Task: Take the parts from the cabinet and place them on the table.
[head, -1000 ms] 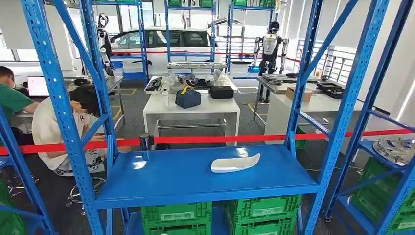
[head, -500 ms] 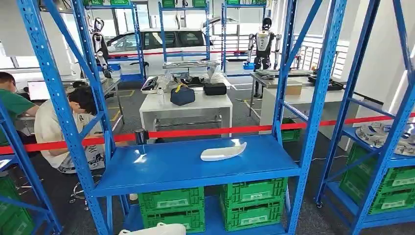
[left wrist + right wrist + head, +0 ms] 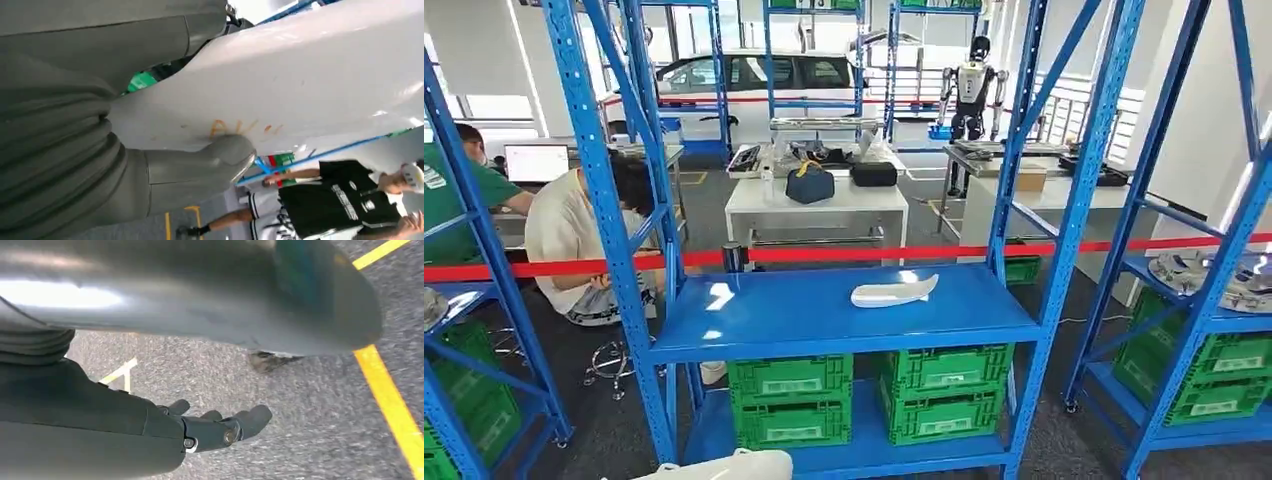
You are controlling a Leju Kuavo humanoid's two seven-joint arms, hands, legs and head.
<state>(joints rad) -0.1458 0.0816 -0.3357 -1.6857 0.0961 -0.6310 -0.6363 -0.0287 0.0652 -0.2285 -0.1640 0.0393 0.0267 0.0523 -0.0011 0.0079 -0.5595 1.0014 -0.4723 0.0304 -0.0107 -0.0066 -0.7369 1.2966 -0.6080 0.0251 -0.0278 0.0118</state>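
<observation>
From the head view, a white part lies on the blue shelf of the rack, green crates below it; their contents cannot be seen. At the bottom edge a second white part shows. The left wrist view shows what holds it: the left hand grips this part, thumb pressed on its face with orange marks. The right wrist view shows the right hand hanging over grey floor, fingers apart, holding nothing.
</observation>
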